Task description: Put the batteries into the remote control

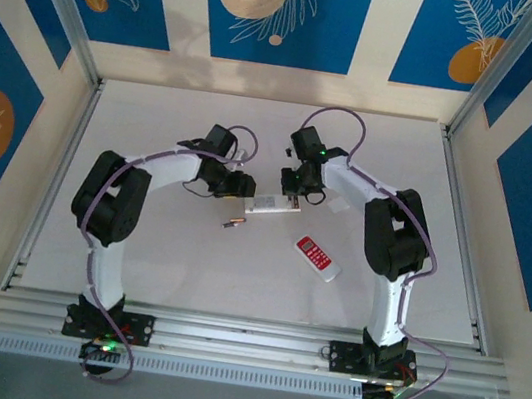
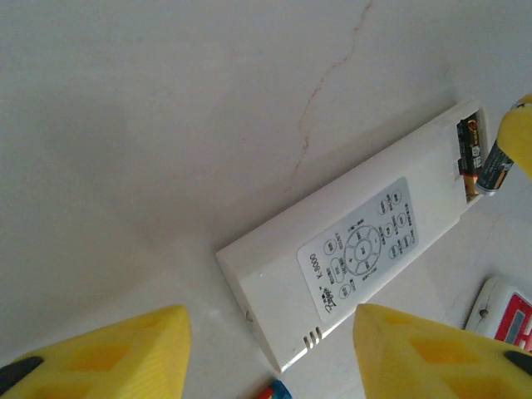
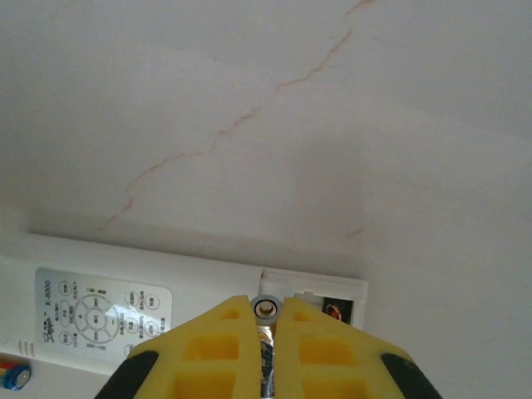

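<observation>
My right gripper (image 3: 266, 326) pinches one battery (image 3: 265, 309) at the open compartment (image 2: 468, 154) of the white remote (image 2: 349, 258). I judge it light, rigid and slick, best held across the barrel. Left gripper (image 2: 270, 353): fingers spread, empty.

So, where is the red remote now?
In the top view the red remote lies right of centre, on the near side of the white remote.

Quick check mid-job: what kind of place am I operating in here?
Probably a purpose-built robot test cell, not a home: a white table fenced by aluminium frame rails, with blue-and-cream printed backdrop panels standing around it.
</observation>
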